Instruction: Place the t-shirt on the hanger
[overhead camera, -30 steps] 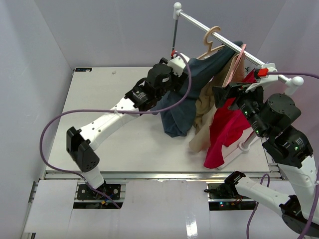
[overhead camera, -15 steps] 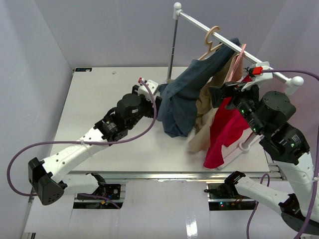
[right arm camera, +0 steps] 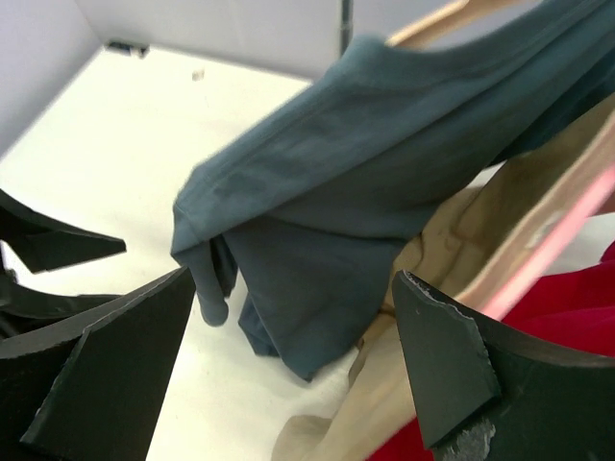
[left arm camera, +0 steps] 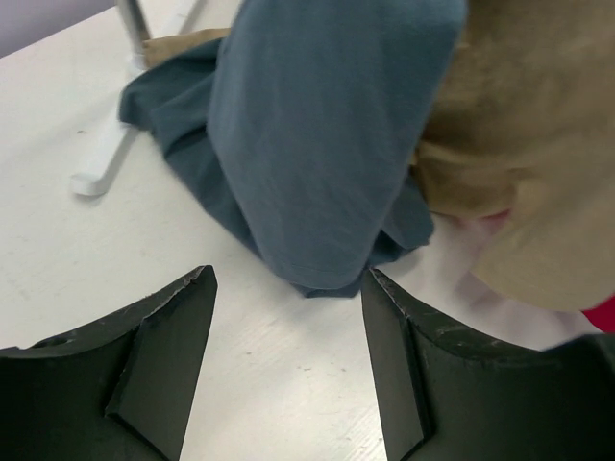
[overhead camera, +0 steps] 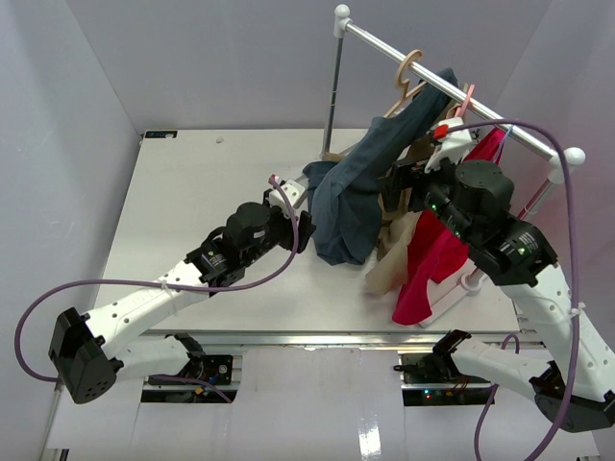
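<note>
Left claw [overhead camera: 302,229] is held apart and empty, well above the table [overhead camera: 192,192], just beside the t-shirt [overhead camera: 354,197]. Right claw [overhead camera: 402,181] is spread wide, gripping nothing. The t-shirt is draped from the hanger [overhead camera: 410,75] on the rail [overhead camera: 375,39], its hem hanging clear of the table.

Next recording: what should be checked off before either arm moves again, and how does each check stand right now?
1. left gripper open and empty: ok.
2. right gripper open and empty: ok.
3. hanger hooked on the rail: ok.
4. t-shirt draped over the hanger: ok; seated on both hanger arms: cannot tell.
5. t-shirt hanging clear of the table: ok.
</note>
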Available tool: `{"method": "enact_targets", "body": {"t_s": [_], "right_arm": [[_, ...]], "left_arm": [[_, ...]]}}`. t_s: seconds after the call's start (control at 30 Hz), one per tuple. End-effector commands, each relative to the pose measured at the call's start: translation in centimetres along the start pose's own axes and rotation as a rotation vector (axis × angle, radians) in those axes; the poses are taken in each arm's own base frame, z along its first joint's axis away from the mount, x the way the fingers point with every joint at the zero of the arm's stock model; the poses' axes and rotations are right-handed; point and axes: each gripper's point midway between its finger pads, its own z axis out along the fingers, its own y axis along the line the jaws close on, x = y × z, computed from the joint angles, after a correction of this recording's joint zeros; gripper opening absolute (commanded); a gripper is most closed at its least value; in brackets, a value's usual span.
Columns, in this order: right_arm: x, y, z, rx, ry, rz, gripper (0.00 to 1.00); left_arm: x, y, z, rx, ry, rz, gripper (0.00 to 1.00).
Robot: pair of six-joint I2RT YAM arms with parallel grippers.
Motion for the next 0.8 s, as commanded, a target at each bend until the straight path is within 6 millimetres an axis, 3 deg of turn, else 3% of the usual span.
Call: {"method": "enact_targets", "body": {"t_s": [0.0, 0.1, 0.23, 0.3, 0.33, 0.4, 0.63, 0.77], "right_arm": [[0.8, 1.0, 0.2, -0.055, -0.016, 0.017, 0.9], [2.1, 1.1, 0.9, -0.056, 0.019, 0.017, 0.9], [4.3, 2.8, 1.2, -0.142, 0.042, 0.017, 0.9], [5.8, 3.5, 1.3, -0.164, 0.059, 0.031, 0.9], [6.4, 4.2, 1.1, -0.181, 0.065, 0.042, 0.9], [8.0, 5.1, 0.9, -0.183, 0.085, 0.043, 0.9], [13.5, 8.1, 0.2, -0.208, 0.096, 0.011, 0.9], [15.2, 8.9, 0.0, -0.23, 0.092, 0.029, 0.9]], "left_arm": [[-1.7, -2.7, -0.5, 0.152, -0.1, -0.051, 0.72], [-0.4, -3.4, -0.5, 0.191, -0.091, -0.075, 0.72], [0.1, -3.5, -1.6, 0.196, -0.091, -0.136, 0.73], [-0.2, -3.1, -2.7, 0.173, -0.108, -0.177, 0.8], [-0.3, -2.6, -3.3, 0.15, -0.113, -0.195, 0.89], [-1.2, -2.3, -4.7, 0.143, -0.14, -0.227, 0.98], [-2.5, -1.3, -9.9, 0.131, -0.228, -0.287, 0.98], [-1.7, -0.7, -11.1, 0.111, -0.252, -0.309, 0.98]]}}
